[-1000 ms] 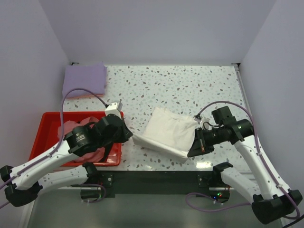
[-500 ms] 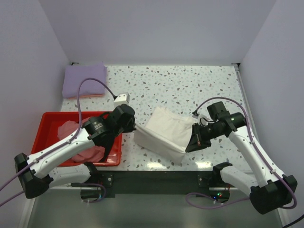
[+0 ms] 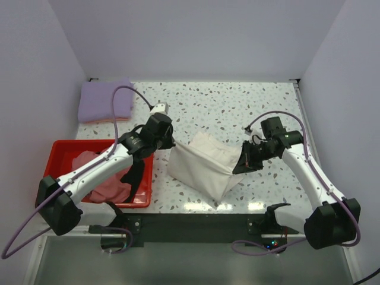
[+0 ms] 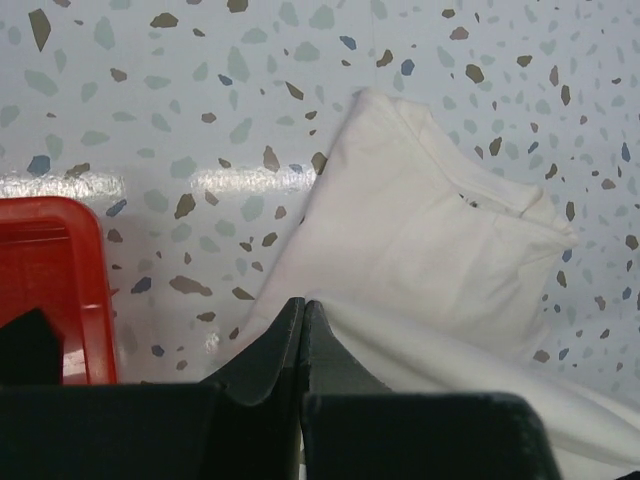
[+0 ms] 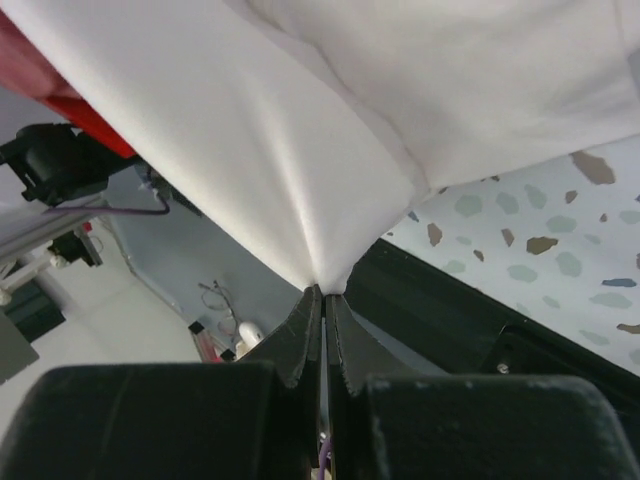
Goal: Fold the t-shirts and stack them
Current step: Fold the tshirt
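No writing, label or number is legible on the cream-white cloth t-shirt point(image 3: 202, 166) or the red plastic tray point(image 3: 62, 144).

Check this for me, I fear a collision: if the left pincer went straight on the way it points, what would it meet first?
The cream-white t-shirt that the left pincer pinches: its folded cloth lies right ahead, probably before any bare table.

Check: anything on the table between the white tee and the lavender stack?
Nothing visible. The left gripper and right gripper are shut on the white tee; bare table runs to the lavender stack. The red tray sits off that line.
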Motion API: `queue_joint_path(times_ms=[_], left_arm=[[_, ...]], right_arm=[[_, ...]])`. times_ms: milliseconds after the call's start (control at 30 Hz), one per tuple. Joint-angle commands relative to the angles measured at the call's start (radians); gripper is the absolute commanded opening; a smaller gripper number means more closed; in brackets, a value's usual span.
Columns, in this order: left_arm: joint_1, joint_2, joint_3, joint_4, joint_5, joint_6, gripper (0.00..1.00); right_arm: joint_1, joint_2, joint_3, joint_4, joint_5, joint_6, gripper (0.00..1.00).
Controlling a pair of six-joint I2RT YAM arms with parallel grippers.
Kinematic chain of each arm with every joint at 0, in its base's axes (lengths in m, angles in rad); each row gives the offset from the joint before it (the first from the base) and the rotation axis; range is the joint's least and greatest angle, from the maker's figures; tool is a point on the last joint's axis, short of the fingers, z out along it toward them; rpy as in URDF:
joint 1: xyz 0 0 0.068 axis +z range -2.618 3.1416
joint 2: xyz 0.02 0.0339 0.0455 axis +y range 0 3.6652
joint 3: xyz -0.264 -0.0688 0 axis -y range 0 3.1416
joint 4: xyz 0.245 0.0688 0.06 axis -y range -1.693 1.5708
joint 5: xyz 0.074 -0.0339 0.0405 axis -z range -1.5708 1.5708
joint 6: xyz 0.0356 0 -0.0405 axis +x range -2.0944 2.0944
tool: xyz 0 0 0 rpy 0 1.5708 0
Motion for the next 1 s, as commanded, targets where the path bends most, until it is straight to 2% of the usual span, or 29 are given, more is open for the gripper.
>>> queue_joint_path(times_ms=[0,300,400,633,967], left_arm=[[0.034,0.029,0.058,0.132,-0.02,0.054,0.0],[0.068,0.209,0.145,0.199,0.014,0.08,0.0],[0.077,0.26,0.174,0.222,0.024,0.093,0.0],[0.102,0.381,0.231,0.253,0.064,0.103,0.0],[0.11,0.539,0.319,0.264,0.104,0.133,0.0]], right_arm=[[-0.042,0.033,0.041,0.038,0.06,-0.031,0.0],[-0.111,0.083,0.041,0.112,0.166,-0.012,0.0],[-0.117,0.09,0.014,0.21,0.188,0.032,0.0],[-0.128,0.161,0.018,0.29,0.287,0.069,0.0],[-0.141,0.173,-0.032,0.305,0.361,0.098,0.0]])
